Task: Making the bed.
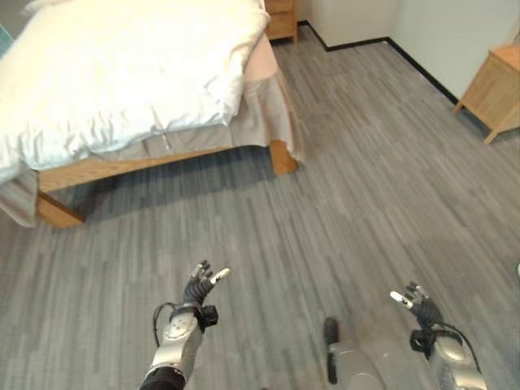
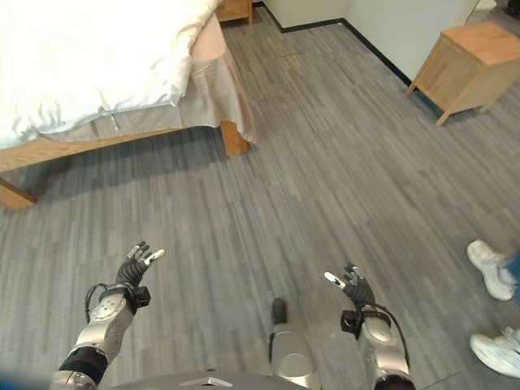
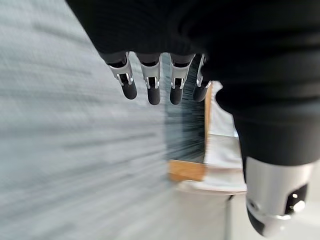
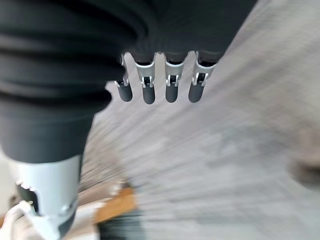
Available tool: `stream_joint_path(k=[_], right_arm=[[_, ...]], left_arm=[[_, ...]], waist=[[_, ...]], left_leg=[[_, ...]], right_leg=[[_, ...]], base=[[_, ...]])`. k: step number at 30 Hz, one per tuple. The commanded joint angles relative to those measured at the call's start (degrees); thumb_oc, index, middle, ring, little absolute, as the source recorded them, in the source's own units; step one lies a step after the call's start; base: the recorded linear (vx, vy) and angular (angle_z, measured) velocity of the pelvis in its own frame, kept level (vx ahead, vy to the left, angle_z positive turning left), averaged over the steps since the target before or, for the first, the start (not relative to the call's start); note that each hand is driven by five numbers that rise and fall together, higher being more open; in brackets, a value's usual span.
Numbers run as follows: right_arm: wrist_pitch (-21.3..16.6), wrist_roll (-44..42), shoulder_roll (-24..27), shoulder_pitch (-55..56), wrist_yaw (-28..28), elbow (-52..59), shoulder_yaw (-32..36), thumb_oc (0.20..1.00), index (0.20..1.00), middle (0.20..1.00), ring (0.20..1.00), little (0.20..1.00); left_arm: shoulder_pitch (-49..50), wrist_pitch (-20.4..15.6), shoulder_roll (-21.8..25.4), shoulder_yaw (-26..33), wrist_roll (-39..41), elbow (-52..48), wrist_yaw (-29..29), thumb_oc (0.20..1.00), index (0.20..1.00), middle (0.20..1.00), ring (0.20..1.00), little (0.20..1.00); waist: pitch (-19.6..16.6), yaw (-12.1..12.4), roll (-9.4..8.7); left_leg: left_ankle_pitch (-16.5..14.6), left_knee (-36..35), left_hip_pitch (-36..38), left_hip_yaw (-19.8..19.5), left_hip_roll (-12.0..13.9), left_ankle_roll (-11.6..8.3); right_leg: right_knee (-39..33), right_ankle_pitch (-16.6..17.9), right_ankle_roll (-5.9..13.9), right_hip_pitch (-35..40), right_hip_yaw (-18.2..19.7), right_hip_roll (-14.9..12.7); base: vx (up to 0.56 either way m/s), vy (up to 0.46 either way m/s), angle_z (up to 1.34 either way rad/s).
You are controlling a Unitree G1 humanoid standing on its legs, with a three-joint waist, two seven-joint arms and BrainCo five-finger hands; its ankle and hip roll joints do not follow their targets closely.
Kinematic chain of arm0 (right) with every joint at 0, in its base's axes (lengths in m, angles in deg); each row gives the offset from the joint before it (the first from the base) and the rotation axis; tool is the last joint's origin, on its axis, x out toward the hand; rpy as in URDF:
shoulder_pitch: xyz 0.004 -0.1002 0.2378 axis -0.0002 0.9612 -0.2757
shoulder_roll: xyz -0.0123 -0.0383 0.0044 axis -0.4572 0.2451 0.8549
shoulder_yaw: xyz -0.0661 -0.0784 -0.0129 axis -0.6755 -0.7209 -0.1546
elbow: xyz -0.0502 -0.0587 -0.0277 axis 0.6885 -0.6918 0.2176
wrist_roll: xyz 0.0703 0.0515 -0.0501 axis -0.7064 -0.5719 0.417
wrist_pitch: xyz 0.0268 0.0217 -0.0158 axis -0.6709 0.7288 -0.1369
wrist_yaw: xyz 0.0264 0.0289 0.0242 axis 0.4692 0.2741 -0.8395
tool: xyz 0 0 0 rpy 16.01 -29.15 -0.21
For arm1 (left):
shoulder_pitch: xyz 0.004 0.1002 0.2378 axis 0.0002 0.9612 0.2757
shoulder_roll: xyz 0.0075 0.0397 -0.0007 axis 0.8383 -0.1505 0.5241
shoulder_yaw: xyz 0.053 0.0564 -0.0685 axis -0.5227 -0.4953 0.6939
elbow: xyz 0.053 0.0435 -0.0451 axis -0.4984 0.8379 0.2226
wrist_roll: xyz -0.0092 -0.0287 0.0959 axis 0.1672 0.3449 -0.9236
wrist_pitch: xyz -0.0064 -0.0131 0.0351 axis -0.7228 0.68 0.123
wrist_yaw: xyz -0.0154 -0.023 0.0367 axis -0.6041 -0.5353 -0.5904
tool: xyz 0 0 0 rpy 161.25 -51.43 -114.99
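Note:
A bed (image 1: 162, 158) with a pale wooden frame stands at the upper left, well ahead of me. A rumpled white duvet (image 1: 122, 73) covers it and hangs over the near edge, with a beige sheet (image 1: 272, 106) draping down at the foot corner. My left hand (image 1: 197, 289) hovers over the grey floor at the lower left, open, fingers relaxed and holding nothing. My right hand (image 1: 421, 308) is at the lower right, also open and empty. Both hands are far short of the bed. The bed's wooden corner (image 3: 187, 170) appears beyond the left hand's fingers (image 3: 152, 90).
Grey wood-plank floor (image 1: 349, 187) stretches between me and the bed. A wooden nightstand (image 2: 467, 69) stands by the right wall, another wooden cabinet (image 1: 282, 18) beyond the bed. A person's white shoes (image 2: 491, 268) are at the far right.

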Motion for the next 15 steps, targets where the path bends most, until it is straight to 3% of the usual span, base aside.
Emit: stream_joint_path(k=[1,2,3,6,7,10,12,14,15], right_arm=[[-2.8,-2.6,6.78,-1.59,1.06,5.15,1.85,1.0,1.0,1.0,1.0,1.0],[-2.8,-2.6,6.79,-1.59,1.06,5.15,1.85,1.0,1.0,1.0,1.0,1.0],[-2.97,-3.47,8.1,-3.65,1.55,4.19,2.28,1.0,1.0,1.0,1.0,1.0],[-3.55,-3.57,9.09,-4.86,1.37,4.58,2.38,1.0,1.0,1.0,1.0,1.0],[-3.9,-2.02,9.36,-5.95,0.93,4.39,1.37,1.0,1.0,1.0,1.0,1.0],[-3.43,-0.67,9.03,-7.64,0.12,4.33,0.43,1.0,1.0,1.0,1.0,1.0],[-3.28,-0.45,7.24,-8.06,-1.13,6.08,-1.35,1.0,1.0,1.0,1.0,1.0],[-3.16,0.97,5.13,-7.74,-1.98,6.31,-2.62,1.0,1.0,1.0,1.0,1.0],[-2.86,0.85,4.6,-7.01,-2.58,6.92,-2.84,1.0,1.0,1.0,1.0,1.0]], left_arm=[[-4.43,-1.9,2.53,0.39,0.36,-4.84,-1.07,1.0,1.0,1.0,1.0,1.0],[-4.43,-1.9,2.53,0.39,0.36,-4.84,-1.07,1.0,1.0,1.0,1.0,1.0],[-5.2,-2.02,2.05,-0.26,1.28,-4.08,-1.3,1.0,1.0,1.0,1.0,1.0],[-5.12,-2.35,1.48,-0.7,0.6,-2.86,-1.84,1.0,1.0,1.0,1.0,1.0],[-4.34,-2.42,1.8,-0.56,-0.41,-3.29,-2.21,1.0,1.0,1.0,1.0,1.0],[-2.82,-2.19,2.21,0.59,-1.52,-4.84,-2.78,1.0,1.0,1.0,1.0,1.0],[-0.98,-2.25,2.27,1.63,-1.8,-7.1,-3.08,1.0,1.0,1.0,1.0,1.0],[-0.28,-1.71,2.82,2.4,-2.68,-7.96,-3.31,1.0,1.0,1.0,1.0,1.0],[-0.14,-1.72,2.99,2.75,-2.77,-8.8,-3.05,1.0,1.0,1.0,1.0,1.0]], waist=[[2.53,2.01,-1.02],[2.54,2.01,-1.0],[2.45,3.66,-1.03],[0.63,6.74,-0.15],[-0.83,8.9,1.0],[-2.38,10.69,1.25],[-4.07,11.13,0.31],[-4.37,12.91,-1.87],[-3.97,12.46,-1.23]], left_leg=[[10.7,-3.95,-0.95,-1.14,-3.95,-1.3],[10.69,-3.93,-0.96,-1.15,-3.94,-1.3],[9.24,-9.66,-4.58,1.87,-5.57,-1.95],[10.51,-33.62,-4.09,7.14,-10.22,-1.7],[13.69,-47.95,-2.79,7.38,-13.54,-1.97],[15.76,-51.88,-1.99,10.47,-13.96,-2.53],[12.82,-52.25,0.96,11.4,-15.68,0.94],[8.68,-49.52,2.29,11.54,-17.59,3.92],[7.75,-49.72,4.58,11.2,-17.14,4.52]], right_leg=[[-3.64,5.11,3.27,4.03,3.1,-1.06],[-3.63,5.11,3.27,4.03,3.09,-1.05],[-4.71,3.86,3.55,8.08,2.48,-1.53],[-7.31,2.37,4.79,13.12,2.88,-0.37],[-9.09,1.09,5.37,17.55,4.24,2.12],[-9.51,-0.7,5.57,22.03,5.67,3.06],[-5.03,-2.17,6.74,22.73,5.0,1.84],[13.64,10.0,13.97,18.77,3.26,-1.45],[22.6,14.8,15.3,14.81,3.49,-1.9]], base=[[0.31,-0.255,0.12],[0.65,-0.392,0.33],[0.55,-0.171,0.21],[0.76,-0.144,0.25],[0.89,-0.102,-0.21],[0.67,-0.064,-0.49],[0.58,0.001,-0.16],[0.49,0.041,0.32],[0.42,0.068,-0.25]])
